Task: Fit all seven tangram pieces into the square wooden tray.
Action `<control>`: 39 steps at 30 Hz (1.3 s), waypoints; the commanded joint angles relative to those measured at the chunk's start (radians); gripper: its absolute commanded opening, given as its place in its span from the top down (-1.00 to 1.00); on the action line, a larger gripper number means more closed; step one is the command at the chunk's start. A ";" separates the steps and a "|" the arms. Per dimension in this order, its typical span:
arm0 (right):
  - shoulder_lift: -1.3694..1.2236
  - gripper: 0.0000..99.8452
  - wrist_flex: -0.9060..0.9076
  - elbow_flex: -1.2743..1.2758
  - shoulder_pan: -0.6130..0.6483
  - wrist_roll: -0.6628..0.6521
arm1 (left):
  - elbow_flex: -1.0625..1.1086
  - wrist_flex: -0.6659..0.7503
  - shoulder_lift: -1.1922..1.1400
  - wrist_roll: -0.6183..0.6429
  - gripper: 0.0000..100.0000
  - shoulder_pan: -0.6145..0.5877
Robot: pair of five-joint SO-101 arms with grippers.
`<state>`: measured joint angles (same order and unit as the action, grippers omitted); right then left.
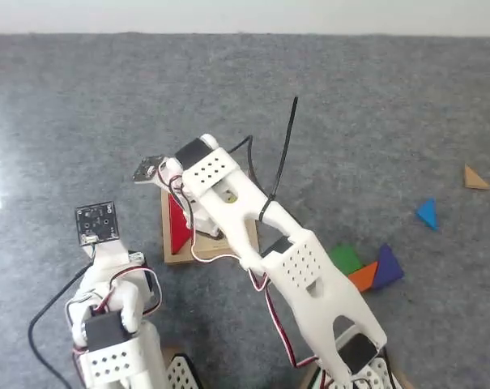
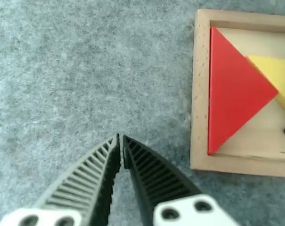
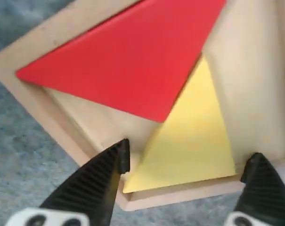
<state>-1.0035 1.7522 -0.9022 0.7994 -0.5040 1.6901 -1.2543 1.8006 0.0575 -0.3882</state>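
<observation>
The square wooden tray (image 3: 38, 106) holds a red triangle (image 3: 128, 61) and a yellow triangle (image 3: 189, 141) that touch each other. My right gripper (image 3: 188, 162) hovers open just over the yellow triangle at a tray corner, one fingertip on each side of it. My left gripper (image 2: 119, 139) is shut and empty above the grey mat, a short way from the tray (image 2: 199, 94) and its red triangle (image 2: 234, 89). In the high view the right arm (image 1: 253, 235) covers most of the tray (image 1: 176, 258); the red triangle (image 1: 178, 228) peeks out.
Loose pieces lie on the grey mat to the right: green (image 1: 344, 258), orange (image 1: 364, 277) and purple (image 1: 389, 267) close together, a blue triangle (image 1: 427, 213) and a tan triangle (image 1: 474, 178) farther off. The left arm (image 1: 107, 316) stands at the front left.
</observation>
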 commanded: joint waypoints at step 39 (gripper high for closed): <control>-0.077 0.33 0.042 -0.061 -0.016 0.371 | -0.007 -0.008 0.017 -0.005 0.97 -0.003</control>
<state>-1.0602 1.7568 -0.9544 0.7933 -0.1603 1.6901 -1.2543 1.8006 0.0575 -0.3882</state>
